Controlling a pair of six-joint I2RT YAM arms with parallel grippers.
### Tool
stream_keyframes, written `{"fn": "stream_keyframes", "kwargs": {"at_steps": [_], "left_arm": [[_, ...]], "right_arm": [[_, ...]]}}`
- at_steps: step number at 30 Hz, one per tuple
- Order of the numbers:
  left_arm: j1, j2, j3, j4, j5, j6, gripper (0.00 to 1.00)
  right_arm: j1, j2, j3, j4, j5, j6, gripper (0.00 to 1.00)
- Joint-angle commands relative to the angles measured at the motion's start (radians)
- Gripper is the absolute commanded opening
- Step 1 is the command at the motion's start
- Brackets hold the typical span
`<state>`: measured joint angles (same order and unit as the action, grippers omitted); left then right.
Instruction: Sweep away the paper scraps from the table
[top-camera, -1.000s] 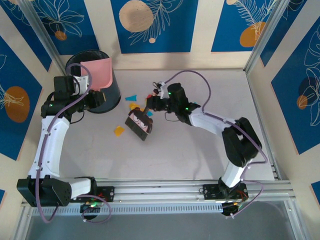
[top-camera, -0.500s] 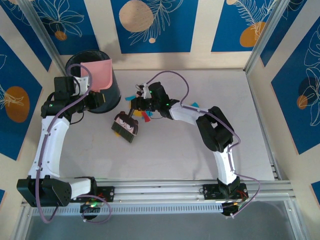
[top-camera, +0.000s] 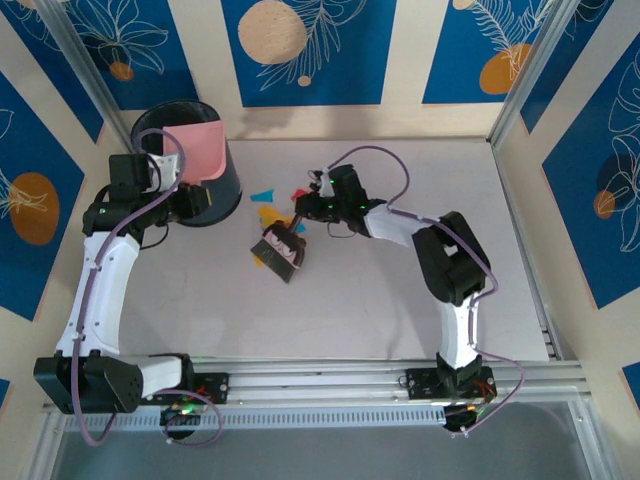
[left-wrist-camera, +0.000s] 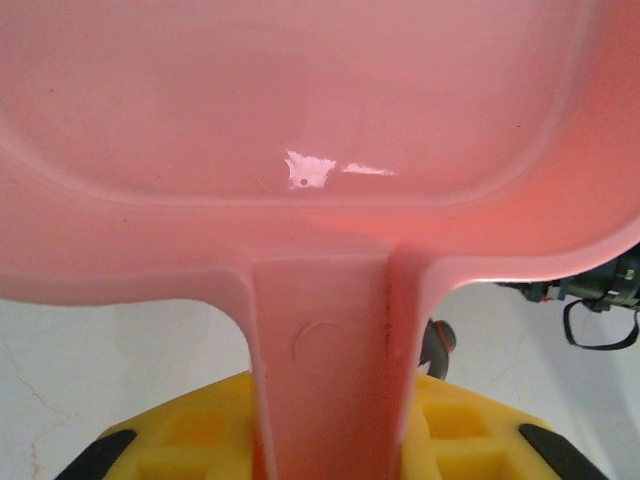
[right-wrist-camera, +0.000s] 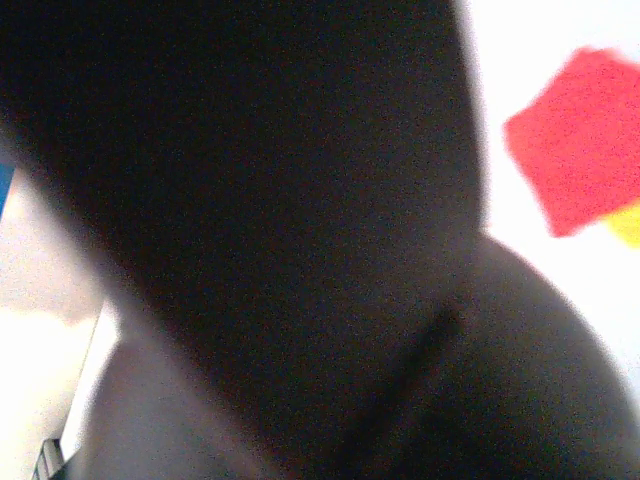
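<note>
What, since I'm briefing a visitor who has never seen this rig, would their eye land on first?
The pink dustpan stands out first, held in the jaws of the left gripper at the black bin, at the far left of the table. Next comes the dark brush at mid-table, in the jaws of the right gripper, with bright paper scraps scattered just beyond it.

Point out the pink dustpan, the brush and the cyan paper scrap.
pink dustpan (top-camera: 198, 150): top external view, on its flat pan.
brush (top-camera: 279, 250): top external view, on the brush head.
cyan paper scrap (top-camera: 262, 195): top external view, on the middle of the scrap.
</note>
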<state>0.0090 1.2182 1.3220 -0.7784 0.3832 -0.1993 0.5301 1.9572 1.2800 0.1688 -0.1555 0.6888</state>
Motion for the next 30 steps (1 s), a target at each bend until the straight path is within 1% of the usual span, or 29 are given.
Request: {"fn": "stream_keyframes", "kwargs": {"at_steps": [1,8,11,15,18,24,27,30], "left_arm": [[-0.009,-0.007,-0.01,0.01,0.059,0.014,0.0],[-0.019,0.003,-0.018,0.007,0.093,0.017,0.0],[-0.031,0.011,-0.018,0.005,0.097,0.018,0.0],[-0.07,0.03,-0.011,-0.014,0.092,0.038,0.0],[-0.108,0.044,-0.005,-0.032,0.063,0.055,0.0],[-0.209,0.092,0.021,-0.084,0.001,0.106,0.0],[-0.255,0.119,0.032,-0.104,-0.027,0.123,0.0],[-0.297,0.145,0.041,-0.122,-0.05,0.14,0.0]], "right_arm": [[-0.065,-0.068,-0.082,-0.033,0.077,-0.057,0.0],[-0.193,-0.184,-0.238,-0.035,0.134,-0.057,0.0],[-0.242,-0.229,-0.285,-0.069,0.185,-0.058,0.0],[-0.297,-0.299,-0.347,-0.111,0.268,-0.07,0.0],[-0.32,-0.351,-0.378,-0.158,0.346,-0.092,0.0],[-0.331,-0.446,-0.41,-0.242,0.515,-0.112,0.0],[-0.336,-0.479,-0.422,-0.242,0.527,-0.112,0.0],[-0.339,-0.519,-0.436,-0.212,0.492,-0.11,0.0]]}}
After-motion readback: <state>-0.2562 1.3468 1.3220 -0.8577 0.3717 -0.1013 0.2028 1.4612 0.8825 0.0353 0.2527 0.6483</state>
